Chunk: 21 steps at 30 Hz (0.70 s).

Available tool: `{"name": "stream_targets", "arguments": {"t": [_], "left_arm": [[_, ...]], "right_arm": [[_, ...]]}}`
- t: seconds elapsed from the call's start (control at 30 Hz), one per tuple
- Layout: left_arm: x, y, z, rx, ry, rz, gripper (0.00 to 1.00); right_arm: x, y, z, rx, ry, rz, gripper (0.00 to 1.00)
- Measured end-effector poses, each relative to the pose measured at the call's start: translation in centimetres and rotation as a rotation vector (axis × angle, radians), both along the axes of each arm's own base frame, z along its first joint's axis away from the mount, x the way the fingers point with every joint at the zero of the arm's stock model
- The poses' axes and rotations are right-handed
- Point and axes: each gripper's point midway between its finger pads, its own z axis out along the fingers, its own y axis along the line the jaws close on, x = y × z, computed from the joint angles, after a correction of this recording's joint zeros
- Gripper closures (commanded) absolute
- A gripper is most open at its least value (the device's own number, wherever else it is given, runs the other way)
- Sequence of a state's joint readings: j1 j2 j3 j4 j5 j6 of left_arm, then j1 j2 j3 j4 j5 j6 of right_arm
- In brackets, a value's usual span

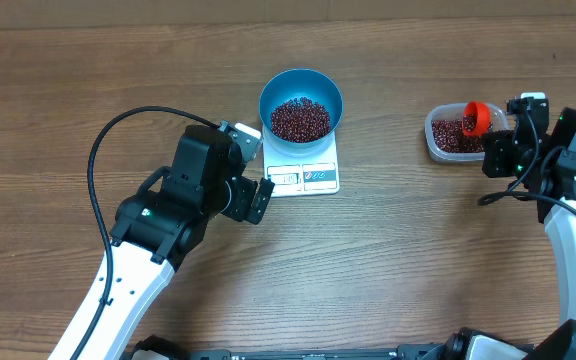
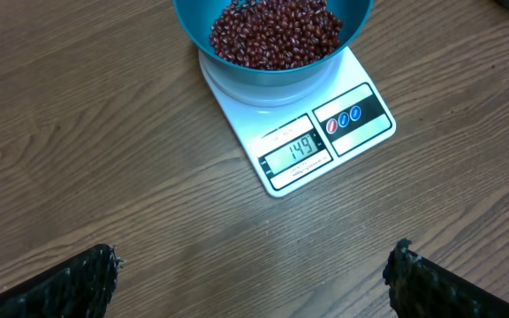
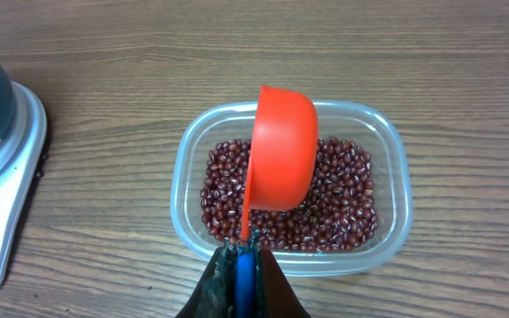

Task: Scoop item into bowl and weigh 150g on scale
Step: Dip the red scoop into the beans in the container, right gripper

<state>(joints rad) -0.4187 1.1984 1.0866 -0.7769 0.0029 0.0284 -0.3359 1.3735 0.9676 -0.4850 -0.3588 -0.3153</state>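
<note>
The blue bowl (image 1: pixel 265 100) stands on the white scale (image 1: pixel 303 177) and holds a heap of dark red beans (image 1: pixel 300 119). In the left wrist view the bowl (image 2: pixel 272 75) sits above the scale's display (image 2: pixel 300 148), which reads 149. My left gripper (image 1: pixel 256 168) is open and empty at the scale's front left corner, its fingers (image 2: pixel 87 283) wide apart over bare wood. My right gripper (image 3: pixel 246 265) is shut on the blue handle of an orange scoop (image 3: pixel 281 150). The scoop is tipped on its side over the beans (image 3: pixel 343 194) in a clear tub (image 3: pixel 387 230).
The clear tub (image 1: pixel 438 145) sits at the right of the table, well apart from the scale. A black cable (image 1: pixel 103 150) loops from the left arm across the wood to the left of the scale.
</note>
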Motion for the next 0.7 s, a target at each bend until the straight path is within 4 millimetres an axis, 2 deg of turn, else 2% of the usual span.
{"name": "stream_targets", "arguments": {"t": [0.33,0.7], "left_arm": [[0.0,0.0,0.0,0.000,0.000,0.000,0.00],[0.0,0.0,0.0,0.000,0.000,0.000,0.01]], "right_arm": [[-0.7,0.4,-0.6,0.027,0.038,-0.002,0.96],[-0.7,2.8,0.2,0.167,0.021,0.062,0.96]]}}
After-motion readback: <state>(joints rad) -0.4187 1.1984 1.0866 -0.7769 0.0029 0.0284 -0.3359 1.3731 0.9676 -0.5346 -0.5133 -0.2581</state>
